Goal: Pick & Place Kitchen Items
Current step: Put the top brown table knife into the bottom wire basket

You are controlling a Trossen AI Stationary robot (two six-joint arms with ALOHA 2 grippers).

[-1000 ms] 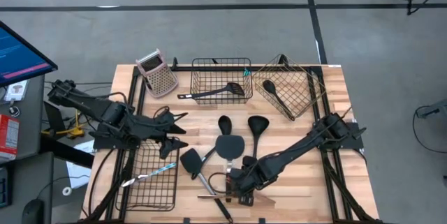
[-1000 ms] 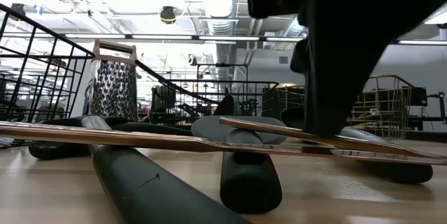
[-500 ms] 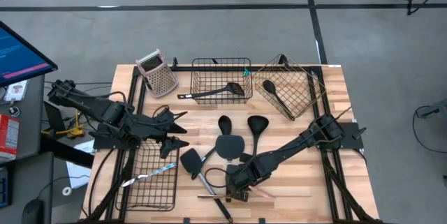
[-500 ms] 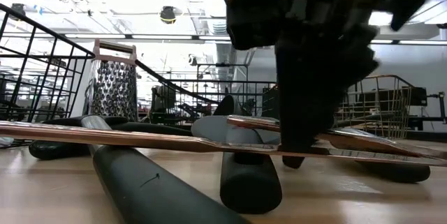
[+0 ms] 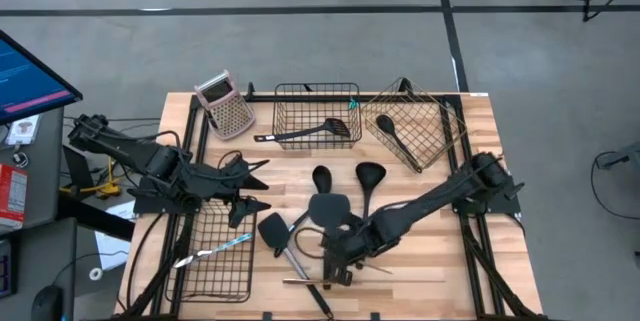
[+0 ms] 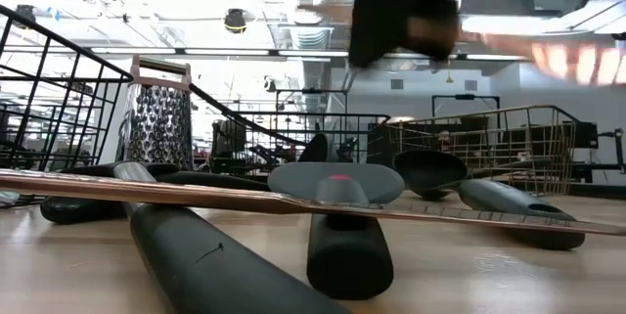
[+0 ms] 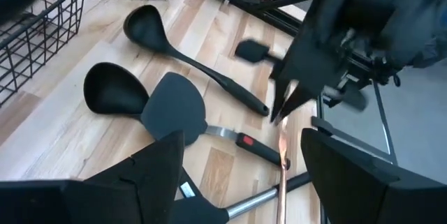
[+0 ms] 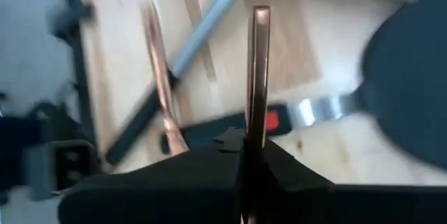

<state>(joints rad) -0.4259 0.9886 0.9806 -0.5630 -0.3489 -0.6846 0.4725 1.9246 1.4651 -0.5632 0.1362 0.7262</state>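
The left pincer (image 5: 252, 186) waits released at the bench's (image 5: 420, 281) left side beside a flat wire basket (image 5: 215, 256). Right of it, spatulas (image 5: 328, 208) and ladles (image 5: 368, 176) lie mid-bench. The right pincer (image 5: 338, 266) hangs just above the near edge, clenched on a thin copper strip (image 8: 260, 70).

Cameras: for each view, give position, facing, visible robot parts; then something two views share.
High view: overhead, facing straight down at the table; left arm, right arm.
Low view: tabletop height, facing level past the grater; right gripper overhead.
Left wrist view: on left arm, facing the spatula; own fingers.
Right wrist view: on right arm, facing table; own fingers clamp a copper tool.
Shared: grater, in high and low views.
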